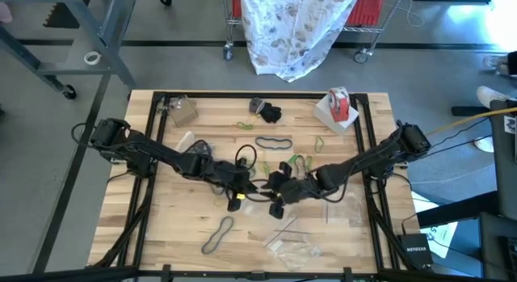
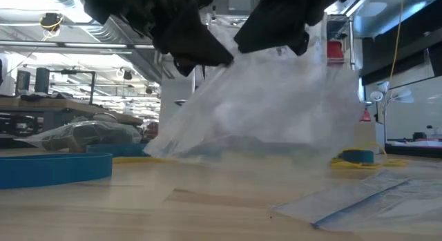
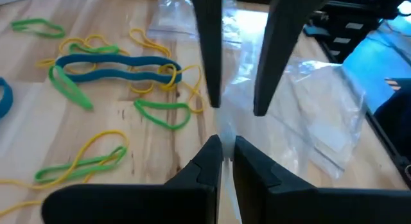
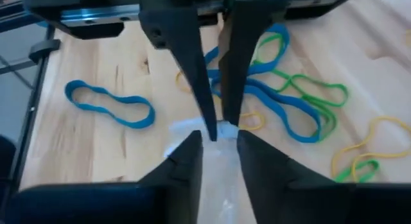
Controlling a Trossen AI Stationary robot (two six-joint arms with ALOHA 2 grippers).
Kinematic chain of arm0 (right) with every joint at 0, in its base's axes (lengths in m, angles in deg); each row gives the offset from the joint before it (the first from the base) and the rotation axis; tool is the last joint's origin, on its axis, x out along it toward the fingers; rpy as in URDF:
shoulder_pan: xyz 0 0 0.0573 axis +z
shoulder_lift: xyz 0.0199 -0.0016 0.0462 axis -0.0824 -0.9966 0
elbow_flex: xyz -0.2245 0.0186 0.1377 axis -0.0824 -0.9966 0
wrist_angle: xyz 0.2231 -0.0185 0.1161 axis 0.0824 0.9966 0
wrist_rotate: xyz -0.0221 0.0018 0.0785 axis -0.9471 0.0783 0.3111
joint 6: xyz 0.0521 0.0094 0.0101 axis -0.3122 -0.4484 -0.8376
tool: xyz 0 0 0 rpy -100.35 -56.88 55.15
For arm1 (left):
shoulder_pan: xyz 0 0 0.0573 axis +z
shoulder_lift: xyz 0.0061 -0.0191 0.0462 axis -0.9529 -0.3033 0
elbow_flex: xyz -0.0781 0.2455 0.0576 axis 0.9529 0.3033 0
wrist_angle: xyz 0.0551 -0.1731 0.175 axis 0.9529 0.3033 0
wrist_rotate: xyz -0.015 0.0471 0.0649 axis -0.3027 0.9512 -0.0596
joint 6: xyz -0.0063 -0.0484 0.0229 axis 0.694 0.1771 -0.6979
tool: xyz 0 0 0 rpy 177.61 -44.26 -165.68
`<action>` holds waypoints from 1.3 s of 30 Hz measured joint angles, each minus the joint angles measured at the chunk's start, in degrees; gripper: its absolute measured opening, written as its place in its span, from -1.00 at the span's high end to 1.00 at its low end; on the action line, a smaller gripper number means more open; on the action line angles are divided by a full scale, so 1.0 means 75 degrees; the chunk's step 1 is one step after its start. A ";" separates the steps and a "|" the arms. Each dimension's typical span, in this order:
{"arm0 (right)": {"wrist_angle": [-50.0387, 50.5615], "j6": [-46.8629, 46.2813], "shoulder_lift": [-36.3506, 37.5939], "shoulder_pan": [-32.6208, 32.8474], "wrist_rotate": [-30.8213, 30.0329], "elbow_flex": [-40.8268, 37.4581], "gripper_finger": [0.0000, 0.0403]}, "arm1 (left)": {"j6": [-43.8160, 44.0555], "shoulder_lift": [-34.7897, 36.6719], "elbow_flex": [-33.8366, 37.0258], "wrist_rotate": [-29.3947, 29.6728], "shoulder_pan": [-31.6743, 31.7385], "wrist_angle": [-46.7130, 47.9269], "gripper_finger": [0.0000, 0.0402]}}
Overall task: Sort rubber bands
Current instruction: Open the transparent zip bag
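High view: both grippers, left (image 1: 239,195); right (image 1: 279,203), at clear bag (image 2: 276,110).

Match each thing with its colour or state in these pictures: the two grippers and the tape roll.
Things:
1. left gripper
2. right gripper
3. tape roll

Colours or states:
A. red and white
B. fingers apart
C. pinched shut on the clear bag

Pairs: 1-C, 2-B, 3-A
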 joint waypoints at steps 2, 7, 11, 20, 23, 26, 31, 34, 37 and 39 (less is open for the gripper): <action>-0.0028 0.0067 0.0000 -0.0158 0.0434 0.0000 0.45 | -0.0001 0.0000 0.0002 -0.0001 -0.0001 0.0034 0.90; 0.0032 0.0211 0.0000 -0.0289 0.0724 -0.0003 0.41 | -0.0073 0.0000 0.0002 -0.0026 -0.0019 -0.0050 0.90; 0.0032 0.0499 -0.0003 -0.0289 0.0515 -0.0003 0.41 | -0.0204 0.0006 -0.0001 -0.0026 -0.0038 -0.0043 0.90; 0.0142 0.0401 0.0055 -0.0283 0.0697 -0.0006 0.41 | -0.0175 0.0006 -0.0001 -0.0023 -0.0041 -0.0042 0.90; 0.0109 0.0399 0.0055 -0.0283 0.0681 -0.0006 0.42 | -0.0166 0.0006 -0.0004 -0.0023 -0.0041 -0.0072 0.90; 0.0096 0.0492 0.0011 -0.0283 0.0685 -0.0006 0.52 | -0.0192 0.0006 -0.0004 -0.0023 -0.0041 -0.0202 0.90; 0.0109 0.0604 -0.0015 -0.0280 0.0631 -0.0006 0.91 | -0.0195 0.0006 -0.0007 0.0014 -0.0032 -0.0221 0.90; 0.0139 0.0782 -0.0012 -0.0257 0.0363 -0.0006 0.95 | -0.0167 0.0006 -0.0007 0.0053 -0.0029 -0.0189 0.90; 0.0174 0.0835 0.0003 -0.0245 -0.0003 -0.0006 0.98 | -0.0086 0.0012 -0.0007 0.0085 -0.0027 -0.0203 0.90; 0.0200 0.0942 0.0003 -0.0239 -0.0290 -0.0009 0.99 | 0.0027 0.0012 -0.0007 0.0123 -0.0020 -0.0194 0.90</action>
